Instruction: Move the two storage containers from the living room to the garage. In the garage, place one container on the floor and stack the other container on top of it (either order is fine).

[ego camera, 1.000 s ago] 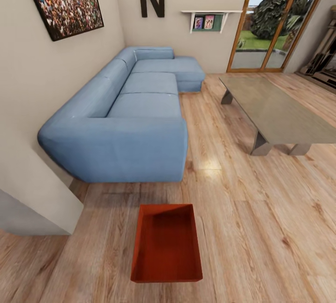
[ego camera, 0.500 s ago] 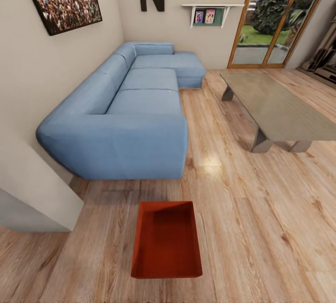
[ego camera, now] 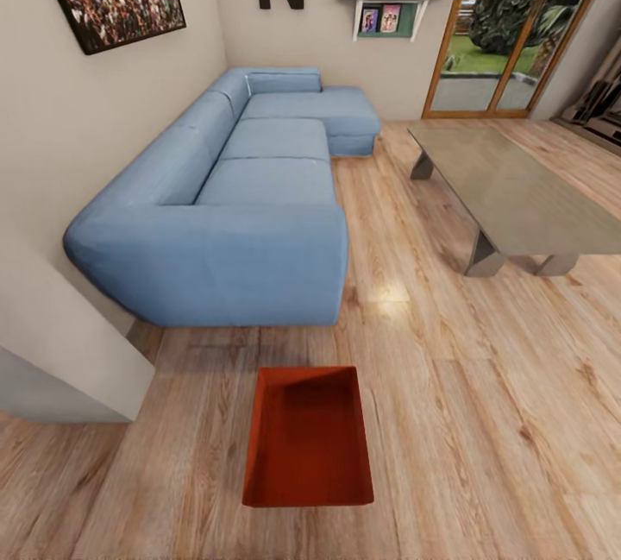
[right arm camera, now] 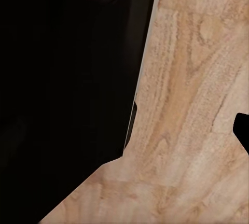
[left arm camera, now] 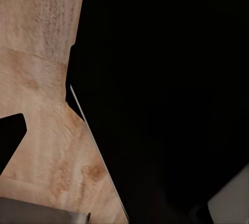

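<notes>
One orange-red storage container sits lidless and empty on the light wood-plank floor of the living room, low in the middle of the head view, just in front of the sofa's near end. In the left wrist view a dark fingertip juts in at the picture's edge over wood planks, beside the robot's dark body. The right wrist view has a dark fingertip at its edge, also over wood planks. Neither wrist view lets me judge how the jaws stand.
A big light-blue sectional sofa runs along the left wall. A low grey table stands at the right. A beige wall corner juts out at the near left. Glass doors are at the back right.
The whole head view has slid slightly upward, so the camera has moved. The container, sofa and table keep their places relative to each other.
</notes>
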